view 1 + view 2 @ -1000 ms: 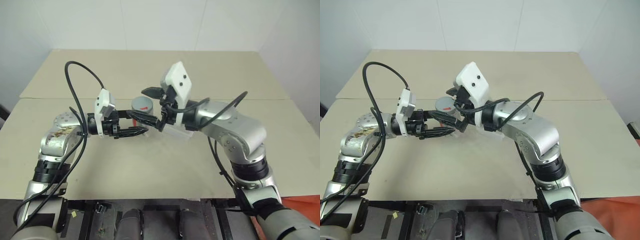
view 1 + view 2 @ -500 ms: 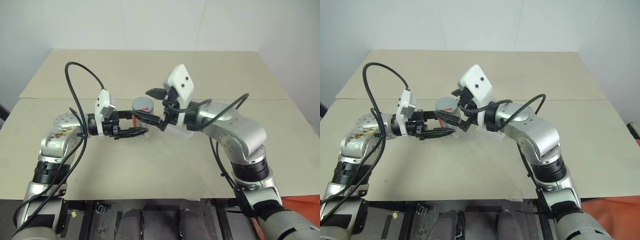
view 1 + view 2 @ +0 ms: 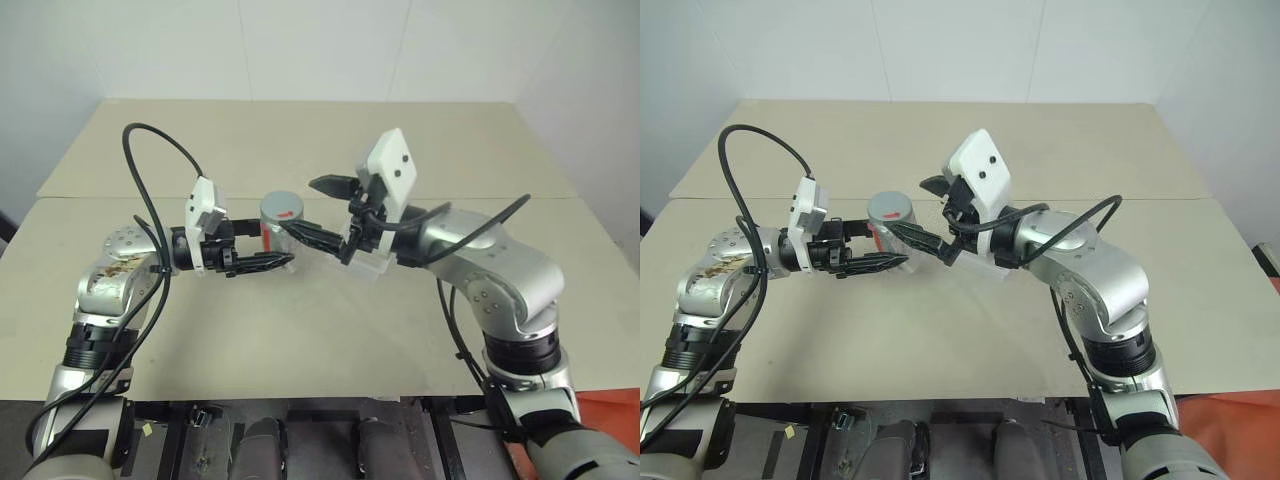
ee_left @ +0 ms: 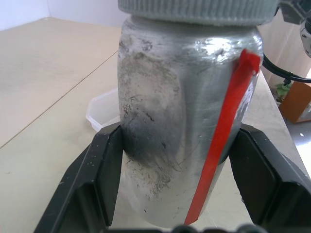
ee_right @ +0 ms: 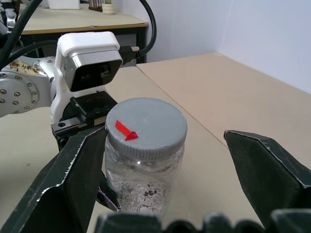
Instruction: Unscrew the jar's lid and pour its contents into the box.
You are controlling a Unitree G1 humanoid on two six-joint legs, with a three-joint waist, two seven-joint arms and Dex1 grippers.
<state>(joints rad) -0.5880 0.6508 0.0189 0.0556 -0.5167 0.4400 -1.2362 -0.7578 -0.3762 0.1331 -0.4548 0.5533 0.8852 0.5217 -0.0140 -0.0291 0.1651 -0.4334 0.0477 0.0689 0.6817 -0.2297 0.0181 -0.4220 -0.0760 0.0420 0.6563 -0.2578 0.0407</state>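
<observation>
The left gripper (image 3: 262, 262) is clamped on the body of the one jar (image 3: 274, 225), holding it upright above the worktop (image 3: 300, 330), its long axis vertical and its single lid (image 5: 146, 127) still screwed on. The right gripper (image 3: 322, 212) stands wide open and empty just to the jar's right at lid height, level with the cap, making it the arm placed to twist. The one clear box (image 3: 362, 267) lies on the worktop under the right wrist
</observation>
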